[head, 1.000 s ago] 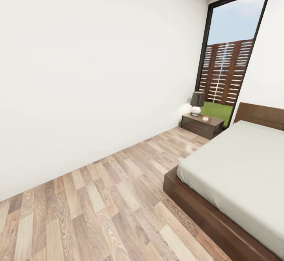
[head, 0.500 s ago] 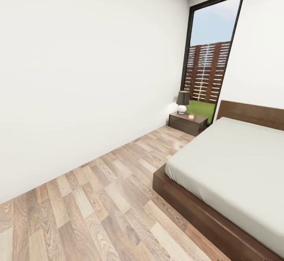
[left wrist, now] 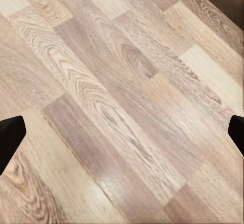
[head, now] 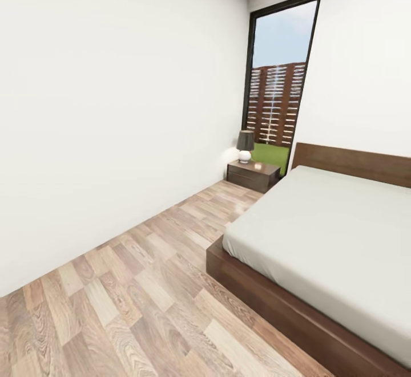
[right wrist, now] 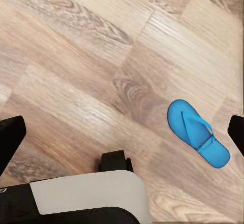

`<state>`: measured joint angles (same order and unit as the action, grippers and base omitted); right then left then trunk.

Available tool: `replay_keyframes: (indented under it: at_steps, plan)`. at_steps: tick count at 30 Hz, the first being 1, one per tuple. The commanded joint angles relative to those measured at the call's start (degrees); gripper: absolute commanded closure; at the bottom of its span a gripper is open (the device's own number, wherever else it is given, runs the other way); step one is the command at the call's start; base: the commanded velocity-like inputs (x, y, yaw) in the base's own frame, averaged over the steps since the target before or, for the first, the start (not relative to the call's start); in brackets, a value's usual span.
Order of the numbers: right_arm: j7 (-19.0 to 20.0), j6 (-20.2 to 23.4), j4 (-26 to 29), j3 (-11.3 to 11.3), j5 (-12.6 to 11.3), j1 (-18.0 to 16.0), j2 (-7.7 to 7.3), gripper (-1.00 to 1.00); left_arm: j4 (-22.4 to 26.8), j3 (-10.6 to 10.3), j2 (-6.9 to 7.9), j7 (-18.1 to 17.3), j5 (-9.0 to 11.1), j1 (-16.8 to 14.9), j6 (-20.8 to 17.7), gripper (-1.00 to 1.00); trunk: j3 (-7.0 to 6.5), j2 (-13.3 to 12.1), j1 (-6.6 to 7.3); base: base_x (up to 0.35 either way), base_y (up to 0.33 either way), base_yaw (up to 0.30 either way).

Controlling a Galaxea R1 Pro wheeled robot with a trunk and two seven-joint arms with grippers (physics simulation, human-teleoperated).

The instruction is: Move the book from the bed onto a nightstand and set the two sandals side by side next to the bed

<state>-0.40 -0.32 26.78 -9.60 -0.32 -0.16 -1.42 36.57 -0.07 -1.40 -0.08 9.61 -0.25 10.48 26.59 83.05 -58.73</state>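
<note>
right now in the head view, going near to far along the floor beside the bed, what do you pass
wood-plank floor → near corner of the bed → nightstand with a lamp on top → tall window

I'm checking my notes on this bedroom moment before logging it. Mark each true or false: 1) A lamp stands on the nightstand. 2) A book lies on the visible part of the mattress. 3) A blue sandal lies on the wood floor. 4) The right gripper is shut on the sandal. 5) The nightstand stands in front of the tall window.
1) True: a dark-shaded lamp stands on the nightstand.
2) False: the visible part of the bed mattress is bare.
3) True: one sandal lies flat on the floor.
4) False: the right gripper is open, clear of the sandal.
5) True: the window rises behind it.
</note>
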Motion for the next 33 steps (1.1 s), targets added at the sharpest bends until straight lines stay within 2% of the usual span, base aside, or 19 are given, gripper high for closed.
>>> replay_keyframes:
  at_steps: [1,26,33]
  plan:
    - [-0.04,-0.03,0.03,-0.07,-0.04,-0.02,0.02,-1.00,-0.01,-0.02,-0.01,-0.01,0.41,-0.02,0.16,-1.00,0.05,0.03,0.00,0.000,0.000,-0.221]
    - [-0.04,-0.03,0.03,-0.07,0.14,-0.02,0.02,-1.00,-0.01,-0.02,-0.01,-0.01,0.50,-0.02,0.16,-1.00,0.05,0.03,0.00,0.000,0.000,-0.219]
    - [-0.04,-0.03,0.03,-0.07,0.14,-0.02,0.08,-1.00,-0.01,-0.02,-0.01,-0.01,0.50,-0.02,0.16,-1.00,0.05,0.03,0.00,0.151,0.083,-0.219]
